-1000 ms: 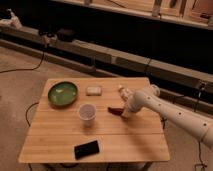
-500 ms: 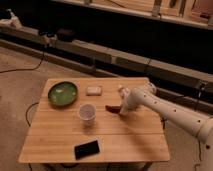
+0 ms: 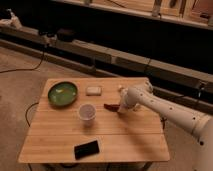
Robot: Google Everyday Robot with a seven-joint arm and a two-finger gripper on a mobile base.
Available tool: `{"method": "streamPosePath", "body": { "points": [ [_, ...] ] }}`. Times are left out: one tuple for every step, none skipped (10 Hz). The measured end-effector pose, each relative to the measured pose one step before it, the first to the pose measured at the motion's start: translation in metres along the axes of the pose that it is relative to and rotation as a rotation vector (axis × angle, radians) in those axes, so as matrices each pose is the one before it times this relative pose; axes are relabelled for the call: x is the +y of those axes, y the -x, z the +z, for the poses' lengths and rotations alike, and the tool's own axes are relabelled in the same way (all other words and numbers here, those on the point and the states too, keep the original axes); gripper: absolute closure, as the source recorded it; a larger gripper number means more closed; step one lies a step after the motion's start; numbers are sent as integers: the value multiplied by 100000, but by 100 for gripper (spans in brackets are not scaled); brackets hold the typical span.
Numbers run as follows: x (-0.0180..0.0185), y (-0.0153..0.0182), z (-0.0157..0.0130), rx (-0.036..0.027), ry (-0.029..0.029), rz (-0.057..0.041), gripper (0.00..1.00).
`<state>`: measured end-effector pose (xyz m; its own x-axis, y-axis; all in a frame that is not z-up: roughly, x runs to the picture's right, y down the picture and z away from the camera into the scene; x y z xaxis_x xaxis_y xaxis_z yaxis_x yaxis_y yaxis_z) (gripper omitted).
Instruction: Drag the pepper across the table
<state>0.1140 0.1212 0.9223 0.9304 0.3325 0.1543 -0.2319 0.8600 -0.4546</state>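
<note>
The pepper [image 3: 110, 106] is a small dark-red chili held in my gripper at the bamboo table [image 3: 65, 135], just right of the cup. My white arm reaches in from the right. My gripper [image 3: 121, 106] is down at the pepper's right end, holding it. The pepper's pointed left end sticks out toward the cup.
A white cup [image 3: 87, 112] stands at the table's middle. A green bowl [image 3: 62, 94] sits at the far left. A small white block [image 3: 93, 90] lies near the far edge. A black phone [image 3: 87, 149] lies near the front edge. Cables run on the floor behind.
The gripper and the pepper have shifted slightly left, toward the cup. The arm has stayed at about the same height.
</note>
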Motion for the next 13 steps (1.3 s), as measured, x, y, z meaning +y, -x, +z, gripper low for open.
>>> {"method": "streamPosePath", "body": {
  "points": [
    [-240,118,119,159,-430,-610,62],
    [-233,198,132,175,-379,-810,62],
    [-276,266,125,-10,-475,-619,62],
    [-346,356,213,108,-676,-901,62],
    [-216,358,68,-180,-392,-515,62],
    [-126,60,66,15,-295,290,62],
    [-138,90,11,-82,-369,194,62],
    [-90,284,48,-224,-261,-237,62],
    [-22,288,26,-221,-100,-392,62],
    [34,325,71,-184,30,-549,62],
    [-62,264,-31,-138,-175,-472,62],
    [21,138,-3,-179,59,-102,62],
    [58,293,-30,-665,400,-797,63]
  ]
}}
